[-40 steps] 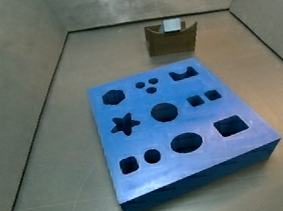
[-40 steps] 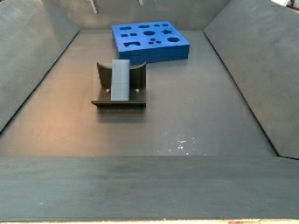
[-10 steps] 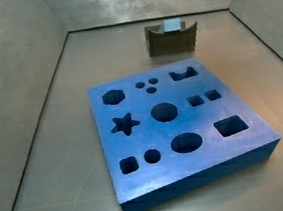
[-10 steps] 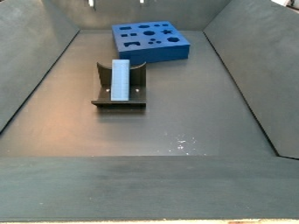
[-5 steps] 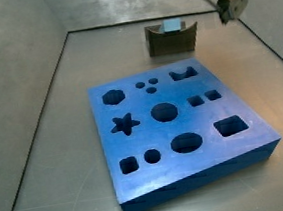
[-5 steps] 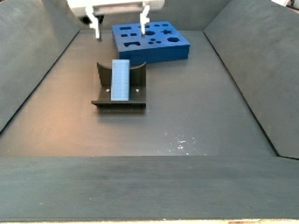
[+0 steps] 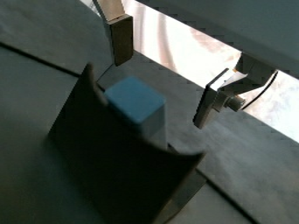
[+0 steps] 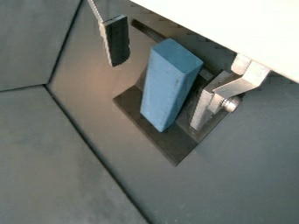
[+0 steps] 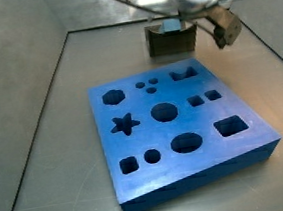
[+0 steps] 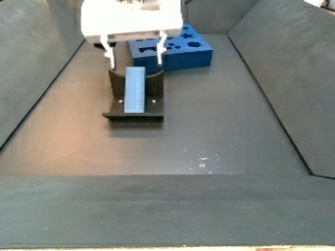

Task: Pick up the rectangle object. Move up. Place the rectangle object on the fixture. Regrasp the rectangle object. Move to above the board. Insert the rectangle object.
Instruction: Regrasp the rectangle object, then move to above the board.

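The rectangle object (image 10: 135, 89) is seen lying lengthwise in the dipped middle of the fixture (image 10: 132, 116), nearer than the board (image 10: 181, 49). In both wrist views it is shown as a smooth, plain block (image 8: 170, 81) seated between the fixture's dark walls (image 7: 117, 157). It is judged to be rigid and light, with slick faces that could slip under a weak pinch, so hold is best taken across its two long flat sides, near the middle of its length.

The claw (image 10: 132, 62) is held wide open just over the fixture's far end, at about 12 o'clock from the block. One finger (image 8: 117, 39) and its partner (image 8: 209, 101) are set on either side of the block; nothing is gripped, and no contact can be made out, though the far finger's gap is hard to judge.
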Controlling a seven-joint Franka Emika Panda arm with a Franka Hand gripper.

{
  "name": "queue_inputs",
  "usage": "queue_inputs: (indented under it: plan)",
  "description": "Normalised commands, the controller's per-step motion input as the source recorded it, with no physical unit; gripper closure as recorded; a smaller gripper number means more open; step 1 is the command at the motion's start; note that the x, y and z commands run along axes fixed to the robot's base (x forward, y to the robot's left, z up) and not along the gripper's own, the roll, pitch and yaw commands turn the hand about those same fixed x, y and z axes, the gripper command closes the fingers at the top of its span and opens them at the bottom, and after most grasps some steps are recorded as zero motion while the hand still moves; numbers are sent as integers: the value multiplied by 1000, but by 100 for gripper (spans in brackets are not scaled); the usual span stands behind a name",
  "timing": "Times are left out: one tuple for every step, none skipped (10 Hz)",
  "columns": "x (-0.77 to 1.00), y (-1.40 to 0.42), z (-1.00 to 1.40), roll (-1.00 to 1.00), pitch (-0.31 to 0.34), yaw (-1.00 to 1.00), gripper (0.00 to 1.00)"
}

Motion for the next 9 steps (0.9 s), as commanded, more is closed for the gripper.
queue_inputs:
  plan:
    - [81,12,-628,93,-79,-25,0]
    - [71,13,-485,84,-71,-28,0]
    - [67,10,-295,80,-50,-25,0]
    - [37,4,-192,62,-16,-18,0]
    - [0,0,-833,0,0,0,100]
    - [-123,-202,1000,-333,-103,382,100]
    - [-122,-201,1000,-328,-105,373,100]
    - [-122,-189,1000,-248,-169,288,100]
    - [-119,-166,1000,-170,-246,215,100]
